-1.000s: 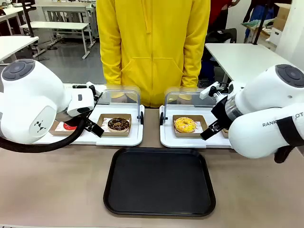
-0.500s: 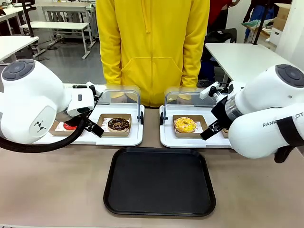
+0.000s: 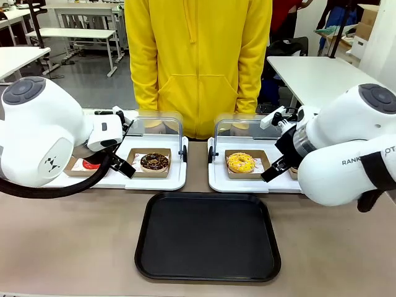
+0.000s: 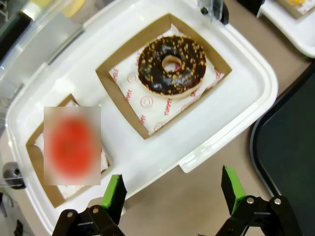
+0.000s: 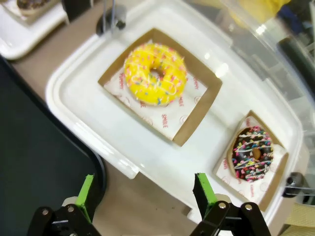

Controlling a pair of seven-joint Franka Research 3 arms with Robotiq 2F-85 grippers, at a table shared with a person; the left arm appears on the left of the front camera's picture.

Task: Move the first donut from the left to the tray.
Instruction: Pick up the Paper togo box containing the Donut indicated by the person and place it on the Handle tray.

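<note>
Red donut (image 3: pixel 91 165) in brown holder; black tray (image 3: pixel 207 238) apart.

The first donut from the left (image 4: pixel 72 145) is blurred to a red smear just beyond one jaw of the left gripper (image 4: pixel 172 179). The tray (image 4: pixel 290 147), outside the other jaw, is cut off by the picture's edge. From the front, the donut is largely hidden by the left arm (image 3: pixel 37 133).
</note>
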